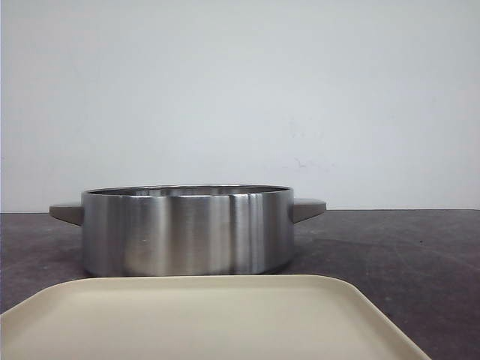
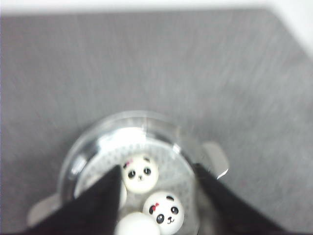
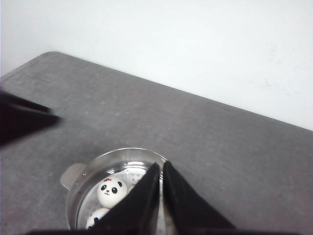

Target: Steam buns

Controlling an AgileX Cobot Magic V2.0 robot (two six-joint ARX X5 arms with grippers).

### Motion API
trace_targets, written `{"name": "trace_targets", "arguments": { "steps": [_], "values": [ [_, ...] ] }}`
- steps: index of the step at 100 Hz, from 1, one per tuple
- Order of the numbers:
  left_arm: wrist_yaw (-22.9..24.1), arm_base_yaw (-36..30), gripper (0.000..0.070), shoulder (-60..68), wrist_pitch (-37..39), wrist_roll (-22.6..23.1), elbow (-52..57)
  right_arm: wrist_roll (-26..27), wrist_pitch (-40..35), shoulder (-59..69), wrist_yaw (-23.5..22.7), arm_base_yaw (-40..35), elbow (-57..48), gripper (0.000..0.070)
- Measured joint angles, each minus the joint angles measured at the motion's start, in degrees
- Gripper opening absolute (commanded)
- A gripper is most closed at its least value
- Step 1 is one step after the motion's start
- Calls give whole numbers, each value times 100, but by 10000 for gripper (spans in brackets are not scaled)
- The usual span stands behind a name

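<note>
A round steel pot (image 1: 187, 232) with two side handles stands on the dark table. In the left wrist view the pot (image 2: 132, 120) holds white panda-face buns. One bun (image 2: 141, 172) faces up, a second (image 2: 165, 210) lies beside it, and a third (image 2: 137, 226) shows only plain white. Another is mostly hidden behind a finger. My left gripper (image 2: 156, 168) is open and empty, above the pot. My right gripper (image 3: 162, 165) is shut and empty, above the pot's rim (image 3: 122, 152). Two buns (image 3: 111, 191) show there. The front view shows no buns and neither gripper.
A beige tray (image 1: 210, 315) lies in front of the pot, nearest the robot. A white wall stands behind the table. The dark shape of my left arm (image 3: 19, 120) shows at the edge of the right wrist view.
</note>
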State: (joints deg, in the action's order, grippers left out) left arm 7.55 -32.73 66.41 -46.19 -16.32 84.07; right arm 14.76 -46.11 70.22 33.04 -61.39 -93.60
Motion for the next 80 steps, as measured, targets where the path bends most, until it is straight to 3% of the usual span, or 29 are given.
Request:
{"name": "trace_targets", "arguments": {
  "steps": [8, 41, 80],
  "values": [
    [341, 46, 0, -417, -280, 42, 0, -2, 380, 0, -2, 0, 326, 6],
    [791, 122, 0, -1884, -922, 177, -15, -450, 2802, 4, -44, -2, 1993, 6],
    [1213, 136, 0, -2496, -1563, 179, -24, -549, 2990, 2, -306, -4, 2015, 5]
  ]
}}
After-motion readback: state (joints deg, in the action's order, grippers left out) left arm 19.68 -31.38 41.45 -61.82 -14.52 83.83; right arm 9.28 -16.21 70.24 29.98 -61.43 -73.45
